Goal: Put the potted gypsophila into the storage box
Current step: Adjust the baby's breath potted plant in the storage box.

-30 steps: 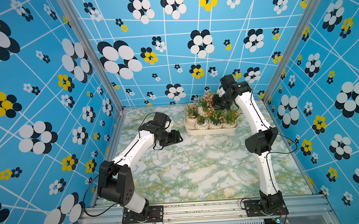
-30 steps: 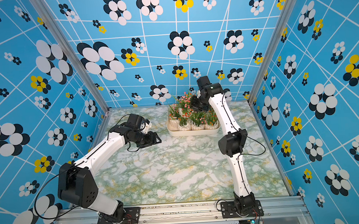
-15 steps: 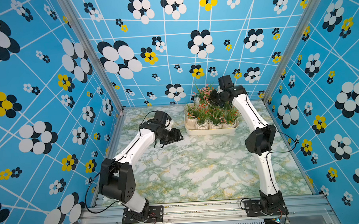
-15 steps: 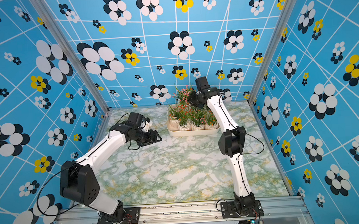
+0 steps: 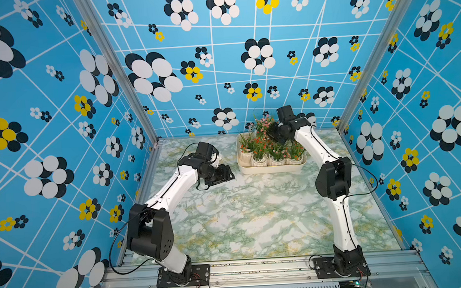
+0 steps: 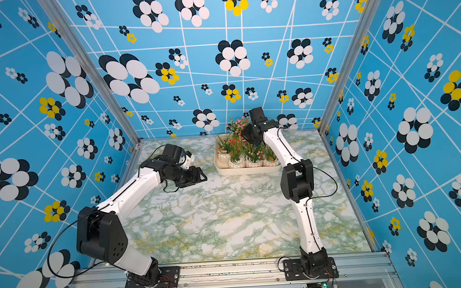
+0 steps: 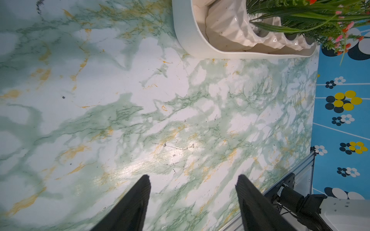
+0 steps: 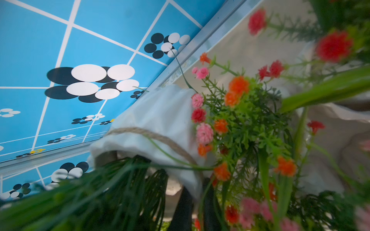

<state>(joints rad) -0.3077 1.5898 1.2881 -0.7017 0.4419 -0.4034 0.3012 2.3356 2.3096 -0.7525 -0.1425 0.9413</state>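
Observation:
The storage box [image 5: 270,170] [image 6: 246,171] stands at the back of the marble table, and several potted gypsophila [image 5: 276,154] [image 6: 253,155] stand in it. My right gripper [image 5: 274,132] [image 8: 197,192] is shut on the rim of one more white pot [image 8: 160,112] with a twine band and pink blossoms [image 5: 262,122]. It holds this pot tilted above the back of the box. My left gripper [image 5: 225,175] [image 7: 193,180] is open and empty, low over the bare table to the left of the box [image 7: 186,40].
Blue flower-patterned walls [image 5: 219,68] close in the back and both sides, and the box stands near the back wall. A metal rail [image 5: 259,269] with both arm bases runs along the front edge.
My right gripper has shifted slightly left with the pot over the back of the box. The left arm has barely moved.

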